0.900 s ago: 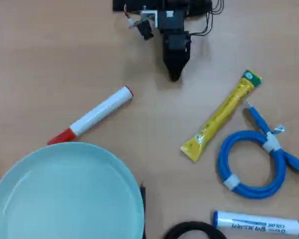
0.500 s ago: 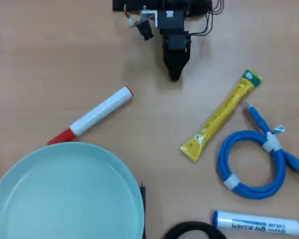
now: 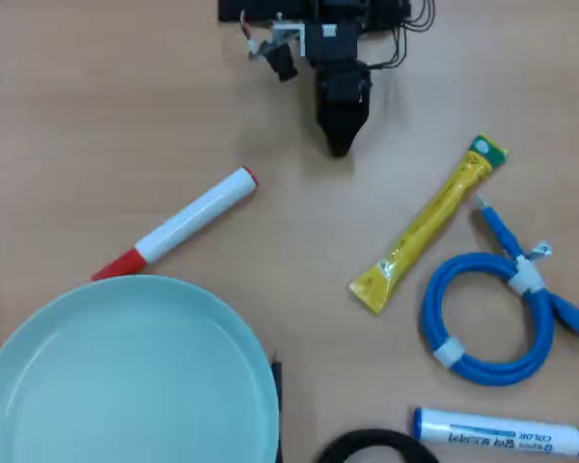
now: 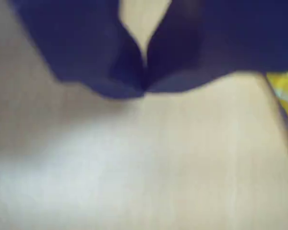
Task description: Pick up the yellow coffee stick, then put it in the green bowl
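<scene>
From overhead, my gripper (image 3: 339, 147) sits near the top edge of the tabletop (image 3: 77, 96), pointing down toward the middle, with nothing under it but bare wood. That view shows only one dark tapered tip, so it does not tell me how the jaws stand. My wrist view settles it: the two dark jaws meet at their tips (image 4: 144, 88) with only a wedge of table visible between them higher up, so they are closed and hold nothing.

The yellow coffee stick (image 3: 427, 228) lies flat on the right half of the tabletop, slanted, its green end toward the top right and its yellow end toward the centre. It is well apart from my gripper. In the wrist view only a blurred yellow sliver (image 4: 285, 93) of it shows at the right edge.

The green bowl (image 3: 39, 338) fills the bottom left corner, partly cut off by the frame, and it is out of the wrist view entirely. Just above its rim lies a white marker with a red cap (image 3: 177, 226), the cap end close to the bowl. A coiled blue cable (image 3: 489, 318) lies just beside the stick toward the right edge, and a blue-capped marker (image 3: 502, 431) runs along the bottom edge at right.
</scene>
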You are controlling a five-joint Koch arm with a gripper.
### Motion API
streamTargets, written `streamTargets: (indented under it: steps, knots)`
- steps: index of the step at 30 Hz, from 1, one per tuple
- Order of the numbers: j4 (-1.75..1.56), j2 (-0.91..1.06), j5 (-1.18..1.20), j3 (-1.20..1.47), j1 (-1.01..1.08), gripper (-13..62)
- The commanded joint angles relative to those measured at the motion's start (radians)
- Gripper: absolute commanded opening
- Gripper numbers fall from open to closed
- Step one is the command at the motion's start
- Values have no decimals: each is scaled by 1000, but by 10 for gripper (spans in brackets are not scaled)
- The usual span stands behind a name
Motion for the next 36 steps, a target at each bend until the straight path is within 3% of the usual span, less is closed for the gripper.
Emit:
streamTargets:
  steps: [1, 6, 15, 18, 22, 26, 29, 36]
  knots:
    - [268, 101, -3, -52, -31, -82]
    - [457, 101, -3, -222, -51, -83]
    - [877, 29, -18, -773, -212, -82]
    - [946, -95, -129, -904, -247, -82]
    - [1015, -147, -468, -1049, -284, -80]
    - [1109, -187, -566, -1204, -296, -13]
    - [1223, -331, -581, -1355, -301, 47]
    - [1454, -595, -644, -1706, -302, 107]
